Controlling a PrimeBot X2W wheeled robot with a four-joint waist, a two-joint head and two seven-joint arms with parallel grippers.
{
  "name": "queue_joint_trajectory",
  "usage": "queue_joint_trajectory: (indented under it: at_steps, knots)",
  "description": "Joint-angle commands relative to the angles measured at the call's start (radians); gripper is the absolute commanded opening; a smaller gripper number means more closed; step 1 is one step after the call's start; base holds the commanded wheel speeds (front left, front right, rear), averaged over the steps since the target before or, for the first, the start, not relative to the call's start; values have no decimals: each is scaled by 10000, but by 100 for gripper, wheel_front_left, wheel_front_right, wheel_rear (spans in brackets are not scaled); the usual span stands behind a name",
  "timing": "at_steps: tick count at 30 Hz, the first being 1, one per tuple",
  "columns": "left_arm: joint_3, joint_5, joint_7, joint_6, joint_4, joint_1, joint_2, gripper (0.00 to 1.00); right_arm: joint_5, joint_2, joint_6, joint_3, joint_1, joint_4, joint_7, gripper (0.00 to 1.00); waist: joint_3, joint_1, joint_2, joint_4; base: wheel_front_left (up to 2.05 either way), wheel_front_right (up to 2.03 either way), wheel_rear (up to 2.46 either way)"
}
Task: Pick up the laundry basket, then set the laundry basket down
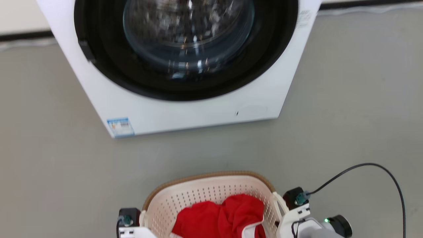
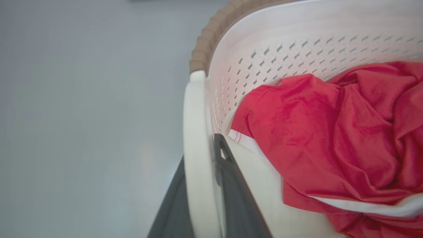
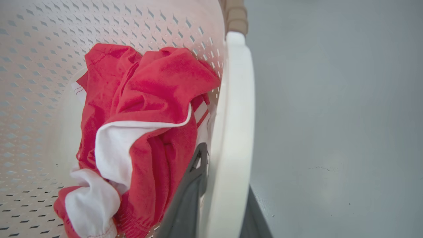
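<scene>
The laundry basket [image 1: 205, 195], cream-white and perforated with a brown woven-look rim, lies low in the head view's middle and holds a red-and-white garment [image 1: 221, 218]. My left gripper [image 2: 200, 153] is shut on the basket's left white loop handle [image 2: 195, 132], one dark finger [image 2: 231, 188] inside and the other outside. My right gripper [image 3: 226, 172] is likewise shut on the right loop handle [image 3: 236, 99], with one finger [image 3: 188, 198] inside the wall. Whether the basket rests on the floor I cannot tell.
A large white washing machine [image 1: 185, 109] with a dark round door stands on the grey floor [image 1: 347, 115] straight ahead of the basket. A black cable [image 1: 373, 165] loops up from my right wrist [image 1: 297, 201]. Open floor lies between machine and basket.
</scene>
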Motion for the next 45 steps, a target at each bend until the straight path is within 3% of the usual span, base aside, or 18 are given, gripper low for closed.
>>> queue_joint_trajectory:
  at_steps: [1,14,45]
  knots:
    - [109,-39,-217,-3,-254,-266,201,0,-47,204,255,474,375,-221,213,0,-748,1,0,-356,0,0,0]
    - [-706,-507,137,-54,-388,216,201,0,646,204,255,923,701,-146,177,0,-1339,1,0,-367,0,0,0]
    - [-2307,-2339,306,641,-736,67,200,0,1428,204,255,1607,515,92,-3,0,-1662,1,0,268,0,0,0]
